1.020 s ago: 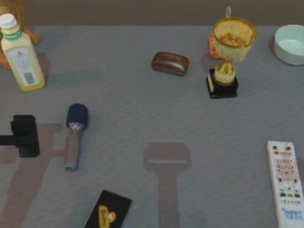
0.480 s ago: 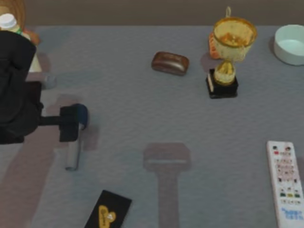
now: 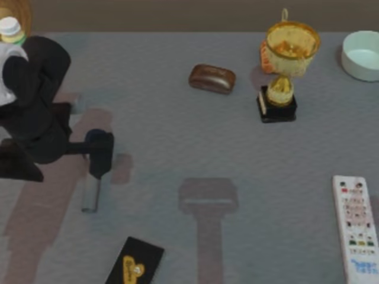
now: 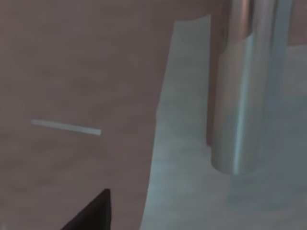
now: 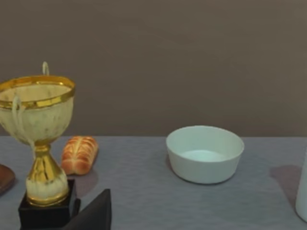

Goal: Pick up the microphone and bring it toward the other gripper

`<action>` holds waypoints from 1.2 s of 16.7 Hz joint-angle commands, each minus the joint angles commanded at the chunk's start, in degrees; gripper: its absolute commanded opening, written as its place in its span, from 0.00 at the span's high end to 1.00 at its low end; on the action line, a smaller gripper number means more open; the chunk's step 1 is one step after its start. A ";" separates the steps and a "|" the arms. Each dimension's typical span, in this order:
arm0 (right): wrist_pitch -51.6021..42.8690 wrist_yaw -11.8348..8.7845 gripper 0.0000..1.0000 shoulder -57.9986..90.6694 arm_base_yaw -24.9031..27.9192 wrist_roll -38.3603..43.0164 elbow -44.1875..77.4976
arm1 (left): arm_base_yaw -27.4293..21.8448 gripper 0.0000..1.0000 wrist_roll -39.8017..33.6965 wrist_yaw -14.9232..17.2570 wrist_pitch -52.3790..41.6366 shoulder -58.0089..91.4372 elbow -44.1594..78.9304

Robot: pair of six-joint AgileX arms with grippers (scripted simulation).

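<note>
The microphone lies on the grey table at the left, its silver handle (image 3: 90, 192) showing and its navy head hidden under my left gripper (image 3: 99, 155). That gripper hangs open directly over the head end, the black arm reaching in from the table's left edge. In the left wrist view the handle (image 4: 238, 96) lies close ahead, with one dark fingertip (image 4: 93, 215) to one side of it and nothing gripped. The other gripper, my right one, is out of the top view. One of its fingertips (image 5: 96, 213) shows in the right wrist view with nothing beside it.
A gold trophy (image 3: 287, 65) stands at the back right, with a white bowl (image 3: 362, 56) in the far right corner. A brown oval object (image 3: 212, 78) lies at the back centre, and a bread roll (image 5: 79, 154) behind the trophy. A white remote (image 3: 355, 228) lies front right, a black card (image 3: 135, 263) front left, and a bottle cap (image 3: 10, 28) peeks out behind my left arm.
My left arm has swung in from the table's left edge, and its gripper has moved right until it covers the microphone's head. The microphone has not moved.
</note>
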 joint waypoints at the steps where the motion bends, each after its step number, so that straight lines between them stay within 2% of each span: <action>1: 0.00 0.00 0.00 0.00 0.00 0.00 0.00 | 0.00 0.00 0.00 0.00 0.00 0.00 0.00; 5: 0.00 0.00 0.00 0.00 0.00 0.00 0.00 | 0.03 0.00 0.03 0.00 2.34 1.61 -0.97; 12: 0.00 0.00 0.00 0.00 0.00 0.00 0.00 | -0.98 0.00 -0.78 -0.03 20.11 13.20 -6.43; 18: 0.00 0.00 0.00 0.00 0.00 0.00 0.00 | -1.12 0.00 -0.90 -0.04 21.98 14.76 -7.15; 20: 0.00 0.00 0.00 0.00 0.00 0.00 0.00 | -1.12 0.15 -0.90 -0.04 21.98 14.76 -7.15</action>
